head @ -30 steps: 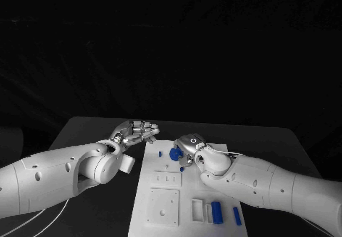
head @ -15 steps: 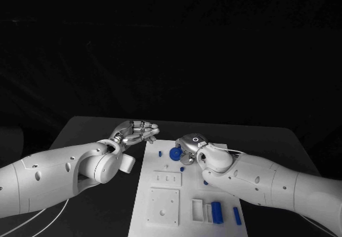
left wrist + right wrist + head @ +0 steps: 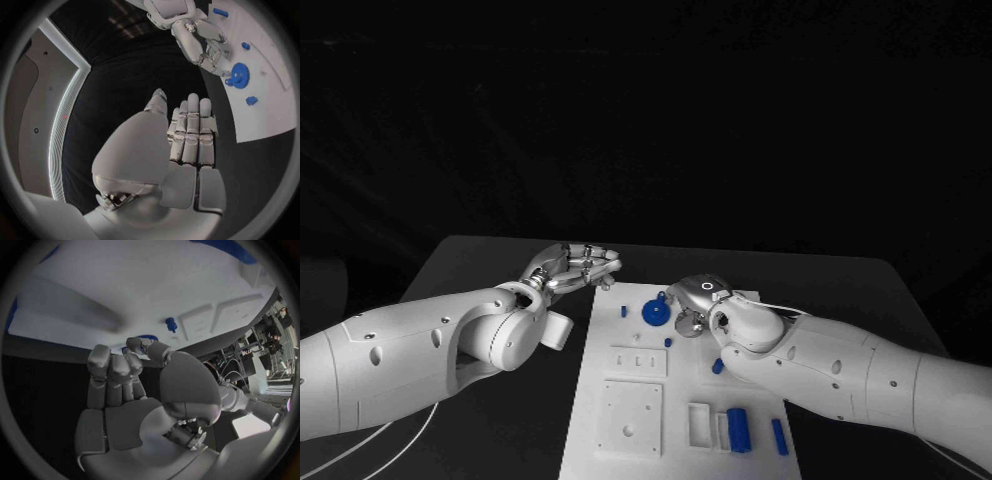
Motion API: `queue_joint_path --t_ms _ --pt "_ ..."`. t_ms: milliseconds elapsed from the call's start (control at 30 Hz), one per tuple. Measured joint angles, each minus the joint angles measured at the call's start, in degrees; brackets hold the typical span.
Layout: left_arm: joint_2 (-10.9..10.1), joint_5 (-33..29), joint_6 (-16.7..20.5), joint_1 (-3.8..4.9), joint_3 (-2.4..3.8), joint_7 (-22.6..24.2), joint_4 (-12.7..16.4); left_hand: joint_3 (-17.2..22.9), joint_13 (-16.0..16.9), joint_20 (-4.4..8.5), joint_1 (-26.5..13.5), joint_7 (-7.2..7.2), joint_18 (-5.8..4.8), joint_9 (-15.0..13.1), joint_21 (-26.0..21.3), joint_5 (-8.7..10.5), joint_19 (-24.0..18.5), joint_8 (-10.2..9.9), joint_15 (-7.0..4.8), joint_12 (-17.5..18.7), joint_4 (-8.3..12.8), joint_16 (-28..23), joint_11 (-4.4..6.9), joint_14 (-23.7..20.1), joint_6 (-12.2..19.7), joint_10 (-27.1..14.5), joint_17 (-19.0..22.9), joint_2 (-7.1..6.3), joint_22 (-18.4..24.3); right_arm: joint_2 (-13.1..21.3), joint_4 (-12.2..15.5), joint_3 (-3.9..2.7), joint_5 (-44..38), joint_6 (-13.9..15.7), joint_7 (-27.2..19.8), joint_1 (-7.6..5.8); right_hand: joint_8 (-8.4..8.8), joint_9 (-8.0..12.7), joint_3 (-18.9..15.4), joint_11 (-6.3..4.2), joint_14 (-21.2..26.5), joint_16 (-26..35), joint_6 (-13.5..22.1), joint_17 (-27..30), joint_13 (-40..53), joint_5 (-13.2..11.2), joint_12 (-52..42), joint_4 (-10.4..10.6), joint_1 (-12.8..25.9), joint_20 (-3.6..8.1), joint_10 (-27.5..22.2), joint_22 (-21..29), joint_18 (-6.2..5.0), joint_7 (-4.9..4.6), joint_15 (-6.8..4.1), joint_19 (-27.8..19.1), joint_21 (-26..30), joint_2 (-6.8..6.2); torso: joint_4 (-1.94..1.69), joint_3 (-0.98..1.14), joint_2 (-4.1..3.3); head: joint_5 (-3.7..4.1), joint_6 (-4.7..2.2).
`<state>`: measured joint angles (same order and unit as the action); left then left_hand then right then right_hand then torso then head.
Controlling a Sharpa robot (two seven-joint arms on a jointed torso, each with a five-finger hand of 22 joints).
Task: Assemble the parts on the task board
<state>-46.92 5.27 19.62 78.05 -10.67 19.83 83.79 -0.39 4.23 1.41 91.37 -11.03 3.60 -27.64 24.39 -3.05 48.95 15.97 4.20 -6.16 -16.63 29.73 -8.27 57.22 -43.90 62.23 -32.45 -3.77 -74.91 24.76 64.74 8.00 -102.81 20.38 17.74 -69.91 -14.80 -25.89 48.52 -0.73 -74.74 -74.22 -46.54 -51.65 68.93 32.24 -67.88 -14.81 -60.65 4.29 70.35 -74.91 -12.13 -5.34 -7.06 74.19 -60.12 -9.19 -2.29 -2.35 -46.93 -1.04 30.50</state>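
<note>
A black desk (image 3: 488, 262) carries a long white task board (image 3: 635, 400) lying lengthwise away from the robot. Two white arms reach in over it, one from each side.

The left hand (image 3: 574, 268) hovers just off the board's far left corner, over bare desk. Its fingers are curled loosely inward and nothing is seen in them; in the left wrist view the fingers (image 3: 192, 130) lie close together.

The right hand (image 3: 692, 300) sits over the far end of the board, its fingers bent down beside a blue gear (image 3: 656, 311). In the left wrist view the fingertips touch or nearly touch the gear (image 3: 238, 76), which lies flat on the board. The hand does not grip it.

Nearer the robot, the board has two raised white square plates (image 3: 633, 418) and an empty slotted holder, with blue blocks lying beside open white trays. Small blue pegs (image 3: 668, 342) stand scattered in between.

The gear looks like a small, rigid plastic disc with a toothed rim: probably very light, stiff, and not fragile, though smooth enough to slip. Lying flat, it offers little to hold; the likeliest grasp is a pinch across opposite edges of the toothed rim, where the teeth give some bite.
</note>
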Motion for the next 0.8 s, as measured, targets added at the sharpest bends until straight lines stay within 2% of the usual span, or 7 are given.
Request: queue_joint_path --t_ms 133,267,367,533,667,700,800 --pt "-0.1 0.0 0.0 0.0 0.0 0.0 0.0 0.0 0.0 0.0 0.0 0.0 0.0 0.0 0.0 0.0 0.0 0.0 0.0 0.0 0.0 0.0 0.0 0.0 0.0 0.0 0.0 0.0 0.0 1.4 1.0 -0.44 0.2 0.7 0.0 0.01 0.0 0.0 0.2 0.0 0.0 0.0 -0.1 -0.1 0.0 0.0 0.0 -0.2 0.0 0.0 0.0 0.0 -0.01 -0.12 0.0 0.0 0.0 0.0 -0.01 -0.01 0.0 0.1 -0.05" --pt "-0.3 0.0 0.0 0.0 -0.01 0.0 0.0 0.0 0.0 0.0 0.0 0.0 0.0 0.0 0.0 0.0 0.0 0.0 0.0 0.0 0.0 0.0 0.0 0.0 0.0 0.0 0.0 0.0 0.0 3.9 3.0 -2.17 0.9 2.8 -0.2 0.04 -0.29 0.0 0.6 0.21 0.0 0.0 -0.4 -0.1 0.0 -0.1 0.0 -0.2 0.0 -0.01 0.2 0.0 -0.01 -0.38 0.02 0.0 0.0 0.0 0.0 -0.02 0.01 0.1 -0.14" --pt "-0.5 0.0 0.0 0.0 -0.02 0.0 0.0 0.0 0.0 0.0 0.0 0.0 0.0 0.0 0.0 0.0 0.0 0.0 0.0 0.0 0.0 0.0 0.0 0.0 0.0 0.0 0.0 0.0 0.0 6.5 4.8 -3.72 2.6 5.0 -1.4 -0.3 -0.29 0.0 0.9 0.21 -0.2 0.0 -0.4 -0.2 0.1 -1.9 0.0 0.1 0.5 -0.01 0.2 0.0 -0.02 -0.4 0.21 0.0 0.0 -0.57 0.03 -0.02 0.02 0.1 -0.27" --pt "-0.7 0.0 0.0 0.0 -0.02 0.0 -0.1 0.0 0.0 0.0 0.0 0.0 0.0 0.0 0.0 0.0 0.0 0.0 0.0 0.0 0.0 0.0 0.0 0.0 0.0 0.0 -0.1 0.0 0.0 11.3 6.0 -5.66 9.6 6.8 -7.4 -1.13 -1.11 -0.2 -0.2 1.08 -0.3 0.2 -1.6 -0.2 -0.3 -12.7 0.0 2.5 0.6 0.1 0.0 0.0 -0.01 -1.4 1.16 0.3 0.0 -3.94 0.17 0.01 0.08 0.24 -0.58" --pt "-0.7 0.0 -0.1 0.0 -0.02 0.0 -0.6 0.0 0.2 0.0 0.0 0.0 0.01 0.0 0.2 0.0 0.0 0.0 0.0 0.0 0.0 -0.2 0.11 0.0 -0.6 1.1 -0.3 0.0 0.0 14.8 5.0 -6.18 17.9 6.5 -14.1 -1.38 -1.33 -0.3 -3.8 2.06 -0.3 0.2 -2.1 -0.3 -0.6 -22.1 0.5 3.1 0.8 0.08 -0.8 0.0 0.18 -1.85 1.98 0.3 0.0 -4.47 0.4 0.18 0.14 0.27 -0.73" --pt "-0.7 0.0 -0.2 0.0 -0.02 0.0 -0.7 0.0 0.2 0.0 0.0 0.0 0.01 0.0 0.2 0.0 0.0 0.0 0.0 0.0 0.0 -0.2 0.1 0.0 -0.6 1.1 -0.3 0.0 0.0 15.4 4.6 -6.21 19.6 6.4 -15.5 -1.38 -1.33 -0.3 -4.9 2.33 -0.1 0.2 -2.1 -0.4 -0.8 -23.3 0.7 2.9 0.8 0.09 -1.1 0.0 0.23 -1.9 2.18 0.3 0.0 -4.47 0.47 0.23 0.16 0.27 -0.76" --pt "-0.7 0.0 -0.3 0.0 -0.02 0.1 -1.0 0.0 0.3 0.0 0.0 0.19 0.03 0.0 0.2 0.0 0.0 0.0 0.0 -0.3 0.0 -0.2 0.16 0.0 -0.8 1.5 -0.4 0.0 0.0 16.7 2.6 -6.27 24.6 5.5 -19.7 -1.33 -1.33 -0.3 -8.7 2.56 0.1 0.4 -2.1 -0.5 -0.8 -23.8 0.7 2.1 1.3 0.31 -1.8 0.0 0.72 -2.26 2.41 -0.1 0.0 -3.98 0.68 0.45 0.25 0.24 -0.85"
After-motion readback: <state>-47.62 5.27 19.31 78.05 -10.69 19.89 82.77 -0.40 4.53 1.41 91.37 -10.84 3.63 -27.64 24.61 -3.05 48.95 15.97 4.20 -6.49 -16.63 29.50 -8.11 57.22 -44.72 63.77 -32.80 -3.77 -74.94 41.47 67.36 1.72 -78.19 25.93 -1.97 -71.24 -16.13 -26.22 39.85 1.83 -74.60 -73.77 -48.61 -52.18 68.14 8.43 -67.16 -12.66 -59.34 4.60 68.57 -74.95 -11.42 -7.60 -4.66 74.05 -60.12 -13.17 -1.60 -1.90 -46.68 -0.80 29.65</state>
